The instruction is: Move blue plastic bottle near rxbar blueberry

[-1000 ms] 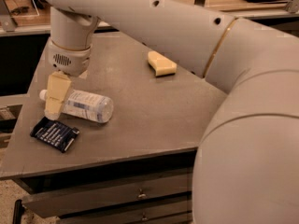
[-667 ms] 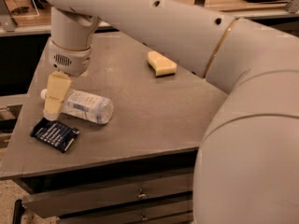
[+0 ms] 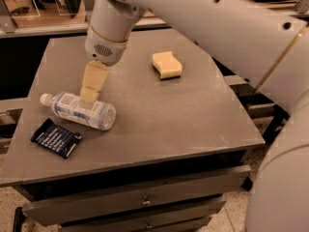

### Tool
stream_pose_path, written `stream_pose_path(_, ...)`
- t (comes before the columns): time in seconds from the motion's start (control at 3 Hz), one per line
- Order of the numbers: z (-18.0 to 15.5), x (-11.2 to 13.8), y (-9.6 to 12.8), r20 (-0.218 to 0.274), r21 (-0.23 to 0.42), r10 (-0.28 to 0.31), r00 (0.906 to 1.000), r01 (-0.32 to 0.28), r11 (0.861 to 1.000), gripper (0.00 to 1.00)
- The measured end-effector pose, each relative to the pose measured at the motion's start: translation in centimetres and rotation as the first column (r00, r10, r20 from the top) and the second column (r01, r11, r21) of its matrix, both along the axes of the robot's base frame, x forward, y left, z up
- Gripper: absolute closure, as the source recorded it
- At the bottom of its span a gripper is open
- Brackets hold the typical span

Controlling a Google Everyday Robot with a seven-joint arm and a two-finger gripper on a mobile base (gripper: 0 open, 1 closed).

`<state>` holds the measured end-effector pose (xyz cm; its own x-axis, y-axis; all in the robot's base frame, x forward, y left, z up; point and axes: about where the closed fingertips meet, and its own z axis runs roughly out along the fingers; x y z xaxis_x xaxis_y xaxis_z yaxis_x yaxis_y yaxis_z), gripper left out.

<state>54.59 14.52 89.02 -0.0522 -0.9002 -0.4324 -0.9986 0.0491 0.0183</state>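
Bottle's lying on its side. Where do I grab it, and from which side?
Take the bottle across its labelled middle, from straight above. It lies flat on the table with its cap pointing left, so only the sides of its round body are free to pinch. The claw hangs just over that middle.

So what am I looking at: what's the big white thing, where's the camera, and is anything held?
The white shape is a robot arm; the beige gripper at its end points down onto the bottle. One camera looks down on the grey table; its mount isn't known. The clear bottle lies on its side, a dark blue bar lies just in front of it, apart, and a yellow sponge sits further back. Whether the gripper holds the bottle can't be told.
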Motion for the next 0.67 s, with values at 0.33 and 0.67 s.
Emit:
stream_pose_path(0.33, 1.5, 0.9, -4.0, 0.108, 0.093, 0.036, 0.9935, -0.046, 0.995, 0.00)
stream_pose_path(0.67, 1.6, 1.2, -5.3, 0.157, 0.087, 0.082, 0.9842, -0.097, 0.992, 0.00)
